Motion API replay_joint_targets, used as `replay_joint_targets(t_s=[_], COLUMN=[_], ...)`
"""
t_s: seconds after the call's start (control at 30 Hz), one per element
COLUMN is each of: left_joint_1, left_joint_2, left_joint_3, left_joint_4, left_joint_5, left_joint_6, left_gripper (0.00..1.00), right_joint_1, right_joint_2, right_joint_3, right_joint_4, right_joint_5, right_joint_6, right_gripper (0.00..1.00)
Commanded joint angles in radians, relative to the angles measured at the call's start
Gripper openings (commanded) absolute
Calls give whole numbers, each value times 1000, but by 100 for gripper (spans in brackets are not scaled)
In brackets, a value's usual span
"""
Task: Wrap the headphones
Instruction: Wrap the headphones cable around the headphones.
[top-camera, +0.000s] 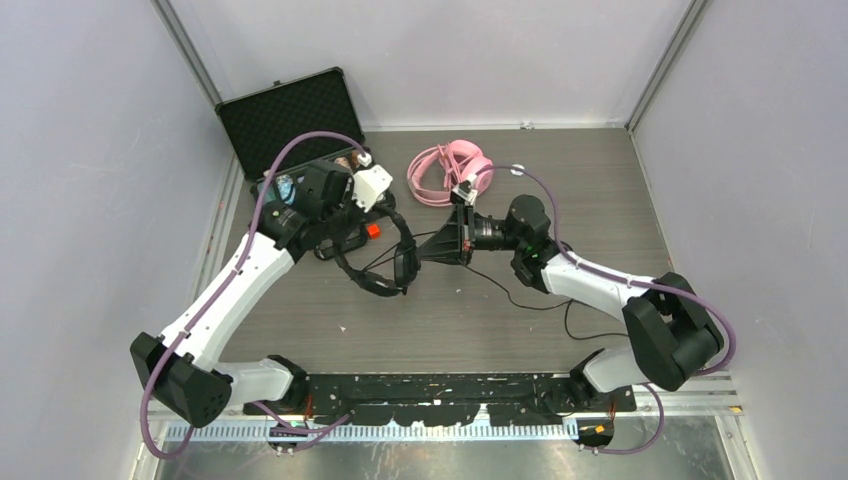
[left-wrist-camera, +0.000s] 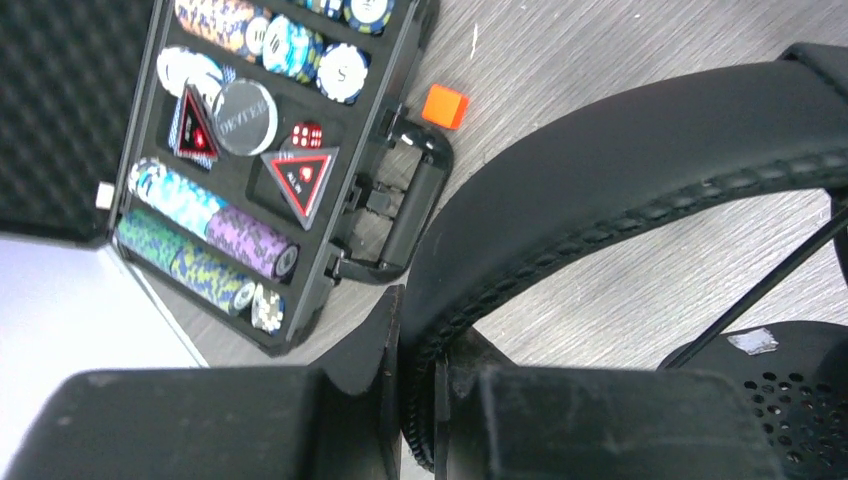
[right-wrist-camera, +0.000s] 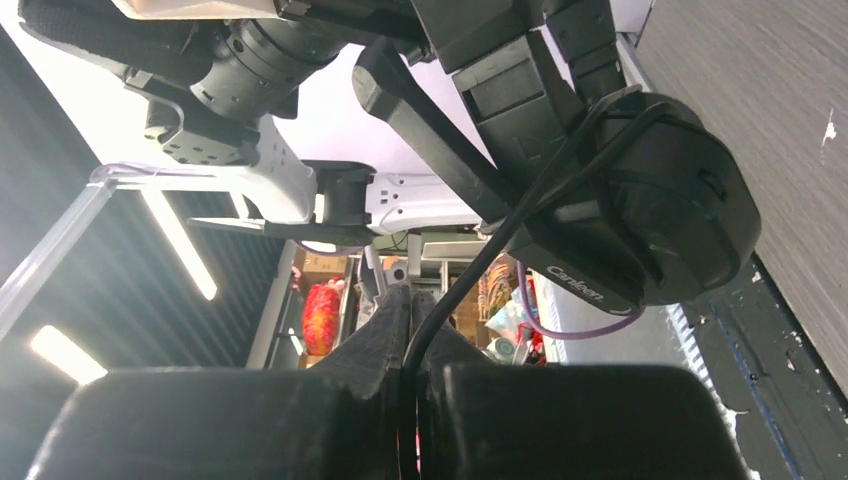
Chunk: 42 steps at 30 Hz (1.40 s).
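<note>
- Top view: black headset (top-camera: 385, 268) sits mid-table (top-camera: 600, 180), between the two arms.
- Left gripper (top-camera: 346, 222) is down on the headset's headband (top-camera: 403, 232). Can't tell from this view how the jaws stand.
- Right gripper (top-camera: 418, 254) comes in from the right, its tip at the headset's right side. Black cable (top-camera: 520, 296) trails away over the table toward the right arm.
- Pink headset (top-camera: 462, 165) lies apart at the far side, with its pink cable (top-camera: 425, 188) looped just beside it.
- Open case (top-camera: 290, 120) is at far left, and an orange cube (top-camera: 373, 230) sits near the left gripper.
- Left wrist view: left gripper (left-wrist-camera: 420, 405) is clenched on the headband (left-wrist-camera: 620, 150). The perforated earcup (left-wrist-camera: 790, 400) is at lower right and the thin black cable (left-wrist-camera: 770, 280) runs past it.
- The case (left-wrist-camera: 400, 215) holds poker chips (left-wrist-camera: 200, 225). The orange cube (left-wrist-camera: 445, 105) is on the table (left-wrist-camera: 620, 290) just beside the case.
- Right wrist view: right gripper (right-wrist-camera: 412, 400) pinches the black cable (right-wrist-camera: 470, 270) between closed fingers.
- The cable runs up and loops around the earcup (right-wrist-camera: 670, 210), which is lifted off the table (right-wrist-camera: 780, 100).
</note>
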<state>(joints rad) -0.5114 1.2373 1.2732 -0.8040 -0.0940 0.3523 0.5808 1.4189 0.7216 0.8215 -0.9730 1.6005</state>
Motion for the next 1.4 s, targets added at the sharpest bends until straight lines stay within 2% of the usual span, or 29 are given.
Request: replay_joint_targets(t_s=[0.0,0.23,0.5,0.63,0.93,1.17,1.37], left_joint_1=[13,-2,-12,-12,-9,-1,4], left_joint_2=[-13,3,19,8,-18,-59,-96], left_joint_3=[53,95,109,88,43,13,9], left_joint_4=[-108,-159,-218,-187,-62,60,115], left_joint_5=[-157,-217,-316,-276,-194,-144,-91], left_joint_6=[-128,-323,-623,-752,-1024,-1160,-1251], left_gripper=[0,0,0,0,0,0,0], right_joint_1=[21,85,205,259,368,472,498], right_joint_2=[-73,-72,-35,-21,-98,-194,-227], right_joint_3=[99,193,290,330,353,289,149], right_joint_4=[-89,-233,-395,-491,-765,-800,-658], right_joint_5=[60,144,294,398,659,840,880], right_joint_6=[-133,-210,-325,-404,-679,-864,-961], right_gripper=[9,9,10,10,11,11,10])
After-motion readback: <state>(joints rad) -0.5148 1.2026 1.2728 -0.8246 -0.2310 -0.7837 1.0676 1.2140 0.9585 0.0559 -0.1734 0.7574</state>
